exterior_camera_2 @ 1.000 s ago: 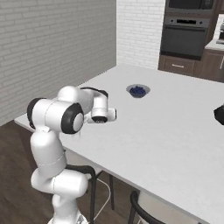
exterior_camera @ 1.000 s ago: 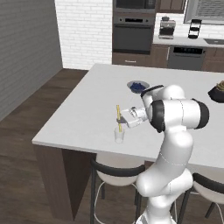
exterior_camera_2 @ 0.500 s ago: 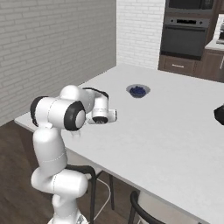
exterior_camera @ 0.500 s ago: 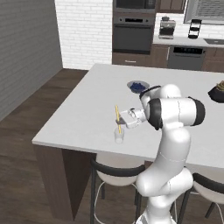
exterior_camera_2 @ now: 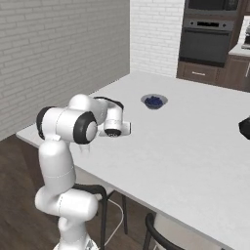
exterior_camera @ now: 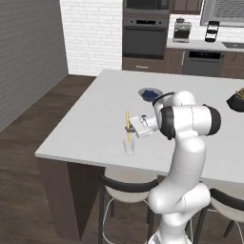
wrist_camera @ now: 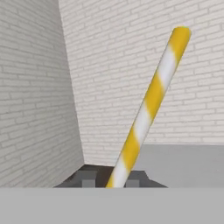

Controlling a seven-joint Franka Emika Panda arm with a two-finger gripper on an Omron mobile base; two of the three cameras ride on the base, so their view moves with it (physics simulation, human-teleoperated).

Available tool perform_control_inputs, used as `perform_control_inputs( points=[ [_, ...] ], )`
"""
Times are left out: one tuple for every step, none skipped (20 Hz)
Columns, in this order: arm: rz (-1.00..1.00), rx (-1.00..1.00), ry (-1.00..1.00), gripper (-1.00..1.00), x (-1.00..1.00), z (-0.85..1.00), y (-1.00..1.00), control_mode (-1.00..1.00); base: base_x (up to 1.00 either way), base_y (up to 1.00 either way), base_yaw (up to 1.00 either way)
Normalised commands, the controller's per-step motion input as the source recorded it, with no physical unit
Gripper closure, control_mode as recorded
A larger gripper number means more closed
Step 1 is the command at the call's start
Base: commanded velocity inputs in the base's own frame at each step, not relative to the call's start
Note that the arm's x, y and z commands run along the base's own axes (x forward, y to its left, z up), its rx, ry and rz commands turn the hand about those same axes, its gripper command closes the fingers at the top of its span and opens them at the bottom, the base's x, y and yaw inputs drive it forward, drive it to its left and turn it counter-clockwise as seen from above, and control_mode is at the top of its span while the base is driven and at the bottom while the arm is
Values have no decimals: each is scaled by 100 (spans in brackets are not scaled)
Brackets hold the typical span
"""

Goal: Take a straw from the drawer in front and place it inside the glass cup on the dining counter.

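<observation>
The straw [exterior_camera: 127, 126] stands upright with its lower end in the glass cup [exterior_camera: 128, 147] near the dining counter [exterior_camera: 95, 124] edge, the gripper [exterior_camera: 130, 127] at its 3 o'clock, fingers narrow around it, so lowering and release remain

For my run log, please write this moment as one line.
thin yellow-white striped straw: upright, lower end in small clear glass cup | gripper: beside straw, grip unclear | cup on white dining counter

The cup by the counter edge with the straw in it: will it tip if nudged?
Probably. The cup looks small, clear and light, and the tall straw rises well above it. It sits near the counter edge, so it may slide or topple.
</observation>
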Motion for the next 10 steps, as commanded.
perform_control_inputs(
  points=[
    [1,6,-2,100,0,16,0,-100,0,0,0],
    [2,5,-1,100,0,15,-2,-100,0,0,0],
    [2,5,0,100,0,16,-6,-100,0,0,0],
    [3,3,0,100,0,15,-10,-100,0,0,0],
    [3,2,0,100,0,18,-12,-100,0,0,0],
    [3,2,0,100,0,18,-18,-100,0,0,0],
    [3,1,0,100,0,16,-17,-100,0,0,0],
    [3,0,0,100,0,14,-16,-100,0,0,0],
    [3,0,0,100,0,11,-13,-100,0,0,0],
    [1,0,0,100,0,6,-15,-100,0,0,0]
  ],
)
